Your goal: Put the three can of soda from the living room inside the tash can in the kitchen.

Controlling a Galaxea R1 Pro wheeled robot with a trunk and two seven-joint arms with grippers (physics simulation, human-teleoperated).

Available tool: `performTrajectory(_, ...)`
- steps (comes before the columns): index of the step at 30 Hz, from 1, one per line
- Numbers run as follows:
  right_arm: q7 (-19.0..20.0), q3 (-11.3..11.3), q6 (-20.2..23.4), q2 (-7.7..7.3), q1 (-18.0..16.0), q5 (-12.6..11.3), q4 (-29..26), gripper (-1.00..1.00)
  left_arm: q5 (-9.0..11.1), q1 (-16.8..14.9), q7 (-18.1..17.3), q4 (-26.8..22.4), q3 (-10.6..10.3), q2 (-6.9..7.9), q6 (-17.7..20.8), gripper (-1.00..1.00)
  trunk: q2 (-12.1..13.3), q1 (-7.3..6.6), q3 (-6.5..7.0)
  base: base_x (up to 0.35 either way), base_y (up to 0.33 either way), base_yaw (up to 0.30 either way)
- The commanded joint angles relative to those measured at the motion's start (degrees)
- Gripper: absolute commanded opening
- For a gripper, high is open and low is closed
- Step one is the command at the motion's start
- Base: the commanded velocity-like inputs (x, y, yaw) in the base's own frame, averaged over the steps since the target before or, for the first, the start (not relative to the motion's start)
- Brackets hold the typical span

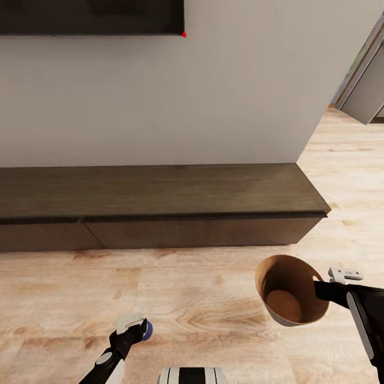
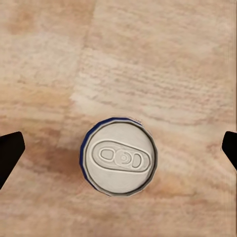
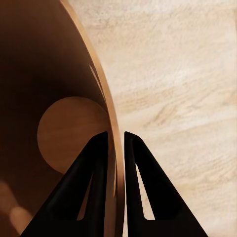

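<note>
A blue soda can (image 2: 118,157) with a grey metal top stands upright on the light wood floor, seen straight from above in the left wrist view. My left gripper (image 2: 118,148) hangs over it, open, its black fingertips (image 2: 10,150) far out on either side and clear of the can. In the head view the blue can (image 1: 148,330) peeks out beside the left gripper (image 1: 137,326). My right gripper (image 1: 321,290) is shut on the rim of the trash can (image 1: 288,290), held tilted above the floor. Its brown inside (image 3: 69,133) holds nothing.
A long dark wood cabinet (image 1: 160,194) runs along the white wall ahead, under a black wall TV (image 1: 90,16). Light wood floor (image 1: 202,298) lies between me and the cabinet. A passage opens at the far right (image 1: 352,138). My base (image 1: 192,375) shows at the bottom.
</note>
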Motion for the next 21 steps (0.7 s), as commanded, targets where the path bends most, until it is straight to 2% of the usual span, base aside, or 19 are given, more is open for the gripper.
performTrajectory(1,0.28,0.0,0.01,0.0,-0.02,-0.24,-0.01,-1.0,0.0,0.0,0.0,0.0,-0.01,0.0,0.0,1.0,0.0,-0.01,-0.04,0.206,-0.052,0.0)
performTrajectory(8,0.28,-0.01,0.01,0.01,-0.01,-0.23,-0.01,-1.0,0.0,-0.01,0.0,0.0,0.0,0.0,-0.1,1.0,0.0,-0.01,-0.16,0.118,-0.031,0.0)
performTrajectory(21,0.28,0.03,0.01,0.01,-0.02,-0.23,-0.01,-1.0,0.0,0.01,0.0,0.0,0.0,0.0,-0.2,1.0,0.0,-0.01,-1.11,0.005,-0.001,0.0)
